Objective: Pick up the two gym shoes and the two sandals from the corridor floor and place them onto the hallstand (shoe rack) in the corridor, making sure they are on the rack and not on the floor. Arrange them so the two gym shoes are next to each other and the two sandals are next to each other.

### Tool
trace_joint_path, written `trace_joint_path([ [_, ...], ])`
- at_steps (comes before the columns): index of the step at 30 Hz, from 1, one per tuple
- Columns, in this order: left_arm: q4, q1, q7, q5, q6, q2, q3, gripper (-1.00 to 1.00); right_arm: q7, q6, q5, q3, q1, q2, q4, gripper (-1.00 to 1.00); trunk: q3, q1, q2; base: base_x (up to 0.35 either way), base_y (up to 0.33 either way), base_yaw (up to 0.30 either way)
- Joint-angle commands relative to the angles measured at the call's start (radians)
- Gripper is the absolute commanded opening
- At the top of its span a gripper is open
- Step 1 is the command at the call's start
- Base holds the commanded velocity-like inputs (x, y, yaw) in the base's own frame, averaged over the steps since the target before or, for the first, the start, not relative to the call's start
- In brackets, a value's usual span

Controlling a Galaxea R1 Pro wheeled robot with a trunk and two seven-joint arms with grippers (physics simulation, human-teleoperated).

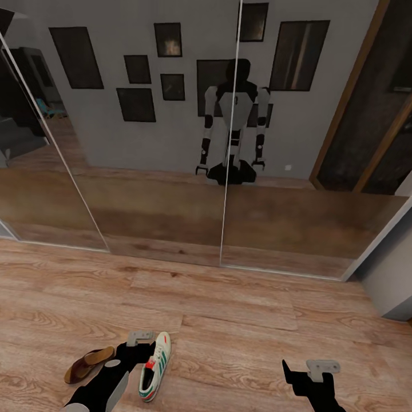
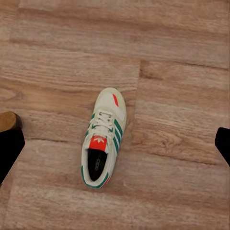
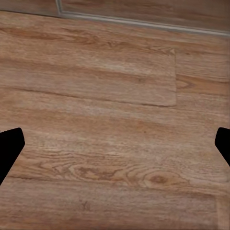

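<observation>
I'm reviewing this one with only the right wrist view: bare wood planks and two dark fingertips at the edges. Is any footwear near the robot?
Observer: Yes. In the head view a gym shoe lies on the corridor floor beside the left arm.
Operator: Is the left gripper on it?
Observer: No. The left wrist view shows the left gripper open above the shoe, fingers wide apart and holding nothing.
Operator: Anything else down there?
Observer: One sandal lies on the outer side of the left arm, apart from the shoe.
Operator: And the wall ahead?
Observer: Mirrored panels there reflect the robot.
</observation>
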Motion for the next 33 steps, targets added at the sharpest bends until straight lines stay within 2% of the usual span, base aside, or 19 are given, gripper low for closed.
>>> trace_joint_path([
  [1,-0.002,0.000,-0.001,0.000,0.000,0.000,0.000,1.00,0.000,0.004,-0.003,0.000,0.000,0.000,0.000,1.00,-0.001,0.000,0.000,0.064,0.000,0.000],
  [17,-0.014,0.005,-0.002,0.001,0.001,0.007,-0.001,1.00,0.000,0.008,-0.005,0.004,-0.001,0.000,-0.003,1.00,-0.001,0.000,0.000,0.006,0.000,0.000],
  [23,-0.015,0.000,-0.004,0.000,-0.001,0.002,-0.004,1.00,0.000,0.008,-0.006,0.004,-0.001,0.001,-0.041,1.00,-0.020,0.023,-0.042,0.000,0.000,0.000],
  [25,-0.017,-0.004,-0.006,0.000,-0.001,-0.001,-0.014,1.00,0.000,0.008,-0.006,0.006,-0.001,0.002,-0.089,1.00,-0.026,0.031,-0.056,0.000,0.000,0.000],
  [26,-0.025,-0.011,-0.015,0.000,0.001,0.000,-0.038,1.00,0.000,0.011,-0.006,0.008,-0.001,0.002,-0.145,1.00,-0.029,0.035,-0.063,0.000,0.000,0.000],
  [33,-0.057,-0.023,-0.072,-0.003,0.032,0.005,-0.111,1.00,0.000,0.059,-0.006,0.008,-0.001,0.002,-0.235,1.00,-0.051,0.061,-0.112,0.000,0.000,0.000],
])
